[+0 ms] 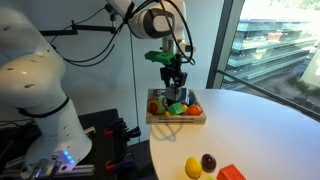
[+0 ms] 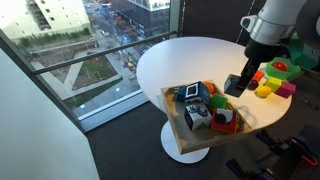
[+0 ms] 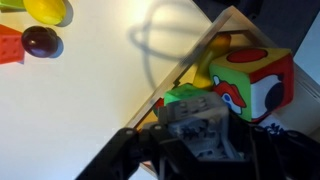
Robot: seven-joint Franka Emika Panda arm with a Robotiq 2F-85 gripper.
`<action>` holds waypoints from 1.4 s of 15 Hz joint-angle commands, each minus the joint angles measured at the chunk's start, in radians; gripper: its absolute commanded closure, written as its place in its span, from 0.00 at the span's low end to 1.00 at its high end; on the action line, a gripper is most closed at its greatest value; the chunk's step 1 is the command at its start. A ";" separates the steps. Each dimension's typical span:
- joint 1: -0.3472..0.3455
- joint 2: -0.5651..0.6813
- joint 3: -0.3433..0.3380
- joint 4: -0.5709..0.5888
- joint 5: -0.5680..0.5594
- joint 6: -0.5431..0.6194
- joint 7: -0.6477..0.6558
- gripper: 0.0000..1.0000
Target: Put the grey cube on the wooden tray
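The grey cube (image 2: 198, 115) is held in the gripper's fingers, above the wooden tray (image 2: 175, 125). Below it in the tray is a soft toy cube (image 2: 225, 118) in red, green and white. There too stands a blue-and-white block (image 2: 192, 95).

The gripper (image 1: 177, 90) hangs over the tray, pointing down. In the wrist view its dark, blurred fingers fill the lower edge. The grey cube shows right between them at 6 o'clock of that view, and the toy cube is at 3 o'clock. The pincer is clenched on the cube.

The tray lies on a round white table (image 1: 260, 120) by a window. Well apart from the tray, at its 6 o'clock in an exterior view, lie a yellow ball (image 1: 193, 167), a dark plum (image 1: 208, 161) close against it, and an orange-red block (image 1: 230, 172). A cluster of coloured blocks (image 2: 272, 80), yellow, green and magenta, sits beyond the tray at its 2 o'clock.
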 commanded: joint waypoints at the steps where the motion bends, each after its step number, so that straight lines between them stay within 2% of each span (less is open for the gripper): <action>1: 0.017 0.011 0.016 0.002 -0.020 -0.005 0.054 0.68; 10: 0.049 0.102 0.028 0.061 0.015 -0.118 0.061 0.68; 21: 0.049 0.193 0.038 0.139 -0.019 -0.103 0.119 0.68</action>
